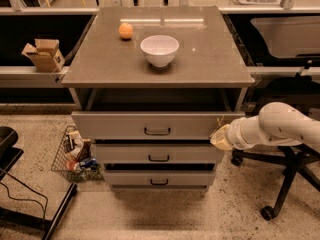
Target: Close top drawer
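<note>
Touching the right front end of the top drawer [125,125], the hand [220,137] gives no view of whether it is wide or narrow. Left of the hand the drawer stands partly out; closing looks unfinished, with a push inward left.

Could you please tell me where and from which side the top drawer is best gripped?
Probably the small dark bail handle mid-front of the top drawer, coming from the front: the drawer stands pulled out, and the bail is the only part proud of its flat face. The claw is at the front's right end.
</note>
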